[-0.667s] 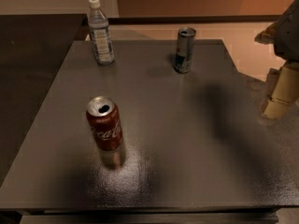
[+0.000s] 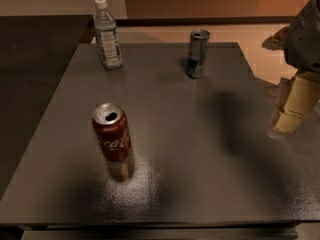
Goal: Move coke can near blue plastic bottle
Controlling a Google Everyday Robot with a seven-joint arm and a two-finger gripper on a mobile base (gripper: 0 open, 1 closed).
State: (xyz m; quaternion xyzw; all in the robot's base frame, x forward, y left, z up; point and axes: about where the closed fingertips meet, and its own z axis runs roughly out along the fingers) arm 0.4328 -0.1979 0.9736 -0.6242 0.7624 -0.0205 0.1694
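— red coke can point(image 2: 111, 132) stands upright nearest us, front left on the dark counter point(image 2: 210, 194), untouched.
— and the pincer point(image 2: 287, 119)?
— out over the right edge, mid-depth, well apart from the can. it has hold of nothing i can see; how wide it gapes, i can't tell.
— so the reach is the step in hand?
— i'd say so. next it must swing left, close round the can, then carry it to the far left, where the blue plastic bottle point(image 2: 108, 35) stands, clear of the slim silver can point(image 2: 197, 54).

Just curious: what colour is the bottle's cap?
The blue plastic bottle has a white cap, camera view; claw at right edge.
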